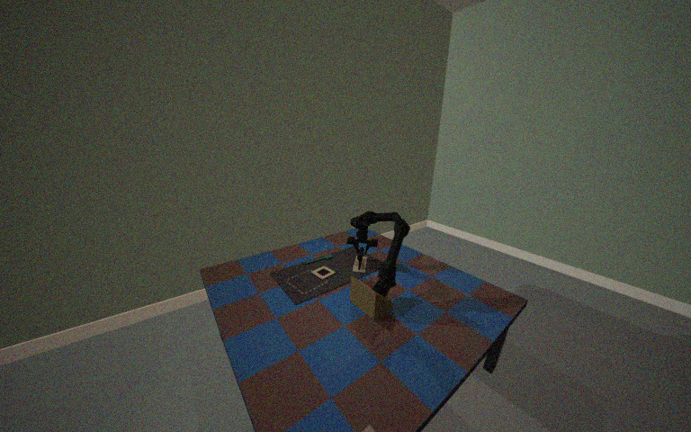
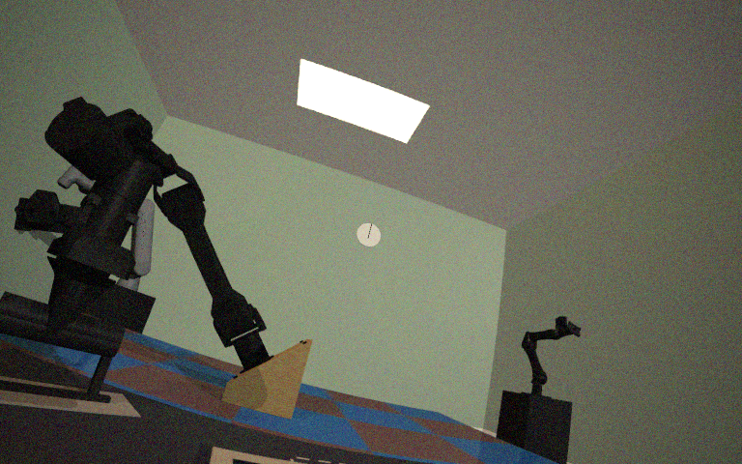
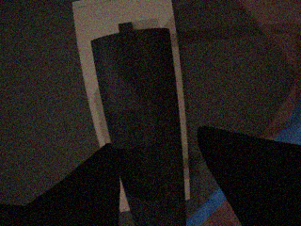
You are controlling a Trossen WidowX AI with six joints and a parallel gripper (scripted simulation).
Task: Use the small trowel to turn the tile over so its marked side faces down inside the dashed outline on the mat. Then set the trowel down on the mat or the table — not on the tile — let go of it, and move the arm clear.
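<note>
The trowel's thick dark handle (image 1: 360,265) (image 2: 103,334) (image 3: 136,89) stands raised above a pale flat rectangular piece on the dark mat (image 1: 344,267). My gripper (image 1: 360,253) (image 3: 157,143) points down over the handle, with its fingers on either side. The left finger is against or very near it; a narrow gap shows at the right finger, so the gripper looks open. The tile (image 1: 323,272), pale with a dark square on its upper face, lies flat on the mat beside the dashed outline (image 1: 304,293). The trowel's blade is the pale flat piece under the handle.
A yellow wedge block (image 1: 363,301) (image 2: 273,383) carries the arm's base beside the mat. A thin green strip (image 1: 318,259) lies near the mat's far edge. A second small arm stands on a black pedestal (image 2: 533,423) in the background.
</note>
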